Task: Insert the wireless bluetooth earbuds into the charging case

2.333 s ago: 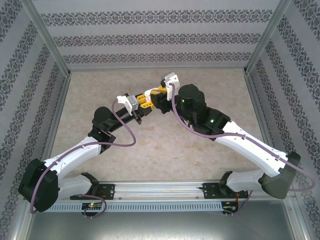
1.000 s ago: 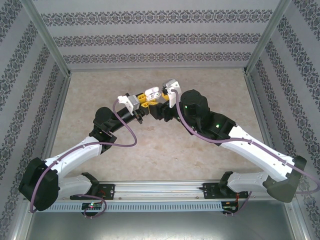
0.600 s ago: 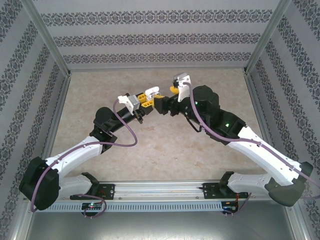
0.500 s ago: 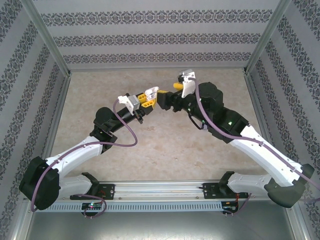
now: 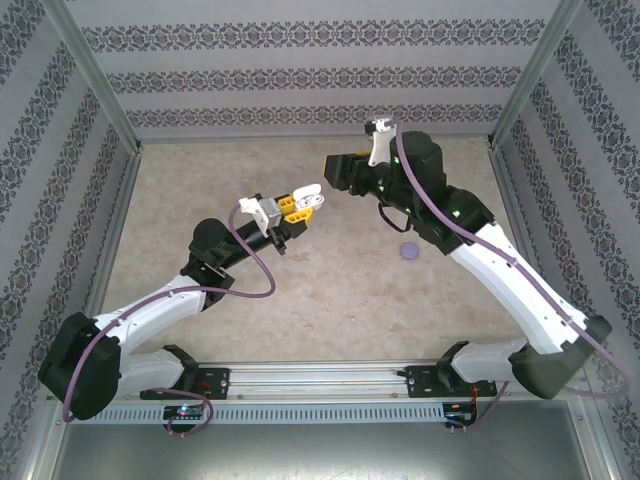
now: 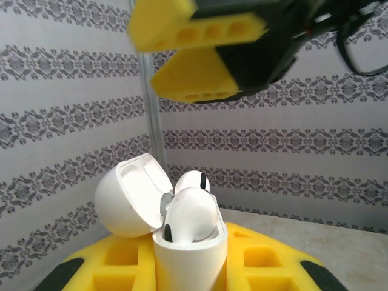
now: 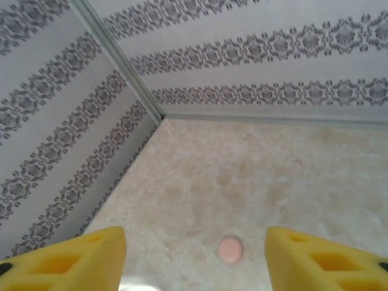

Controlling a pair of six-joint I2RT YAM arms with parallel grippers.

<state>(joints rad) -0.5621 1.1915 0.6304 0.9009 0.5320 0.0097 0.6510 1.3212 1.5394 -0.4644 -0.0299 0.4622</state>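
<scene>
My left gripper is shut on a white charging case, held upright above the table with its lid hinged open to the left. Two white earbuds sit in the case: one bulges above the rim at the front, the other shows just behind it. The yellow fingers flank the case's lower part. My right gripper hangs higher, to the back right of the case and apart from it. In the right wrist view it is open with nothing between its fingers.
A small purple case lies on the table right of centre, under the right arm. A round pink case lies on the table in the right wrist view. Patterned walls close in the back and sides.
The right gripper has pulled away from the white case, up and to the back right, with its fingers spread. The purple case on the table has come into view. The left gripper barely moved.
</scene>
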